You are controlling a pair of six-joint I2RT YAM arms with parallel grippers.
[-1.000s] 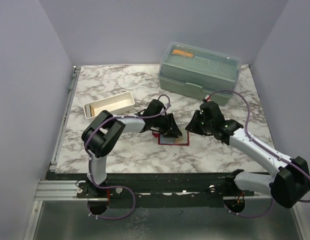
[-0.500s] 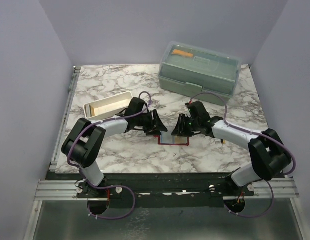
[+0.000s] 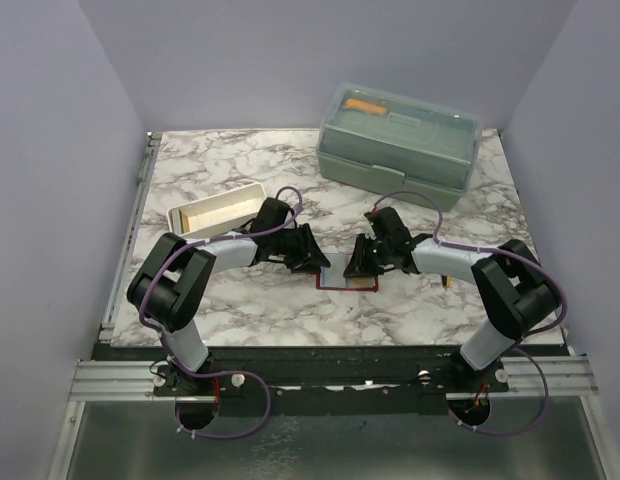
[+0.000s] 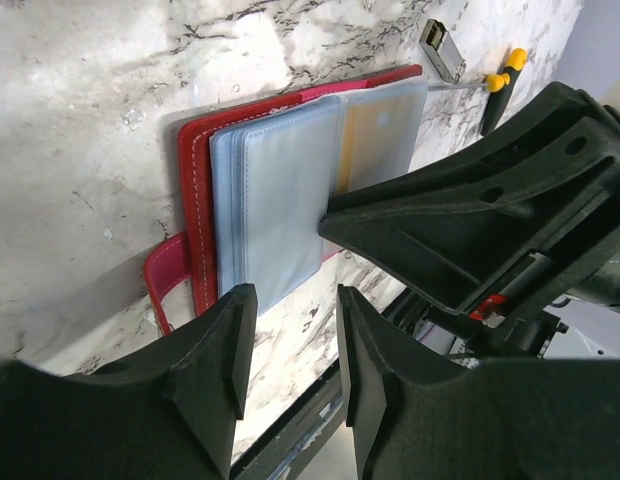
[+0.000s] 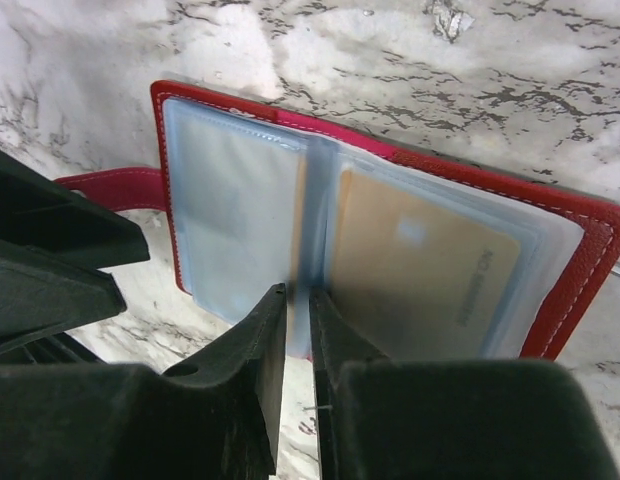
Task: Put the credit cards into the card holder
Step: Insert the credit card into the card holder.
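Observation:
The card holder (image 3: 342,283) lies open on the marble, red cover down, clear sleeves up (image 5: 240,210). A tan credit card (image 5: 420,265) sits in its right-hand sleeve; the left sleeves (image 4: 275,200) look grey-blue. My right gripper (image 5: 298,300) is down at the holder's middle fold (image 3: 358,268), jaws only a narrow slit apart with a sleeve's edge in line with the slit; marble shows through it. My left gripper (image 4: 293,300) hovers open at the holder's left near corner (image 3: 315,262), beside the red strap (image 4: 162,280), nothing between its fingers.
A white tray (image 3: 218,208) with something tan inside stands at the left back. A pale-green lidded box (image 3: 400,145) stands at the back right. A yellow-and-black-handled tool (image 4: 505,70) and a small metal piece (image 4: 442,48) lie right of the holder.
The right arm swung in from the right and set its gripper at the holder's fold. The left gripper drew back leftward off the holder. Both jaws widened, then narrowed again.

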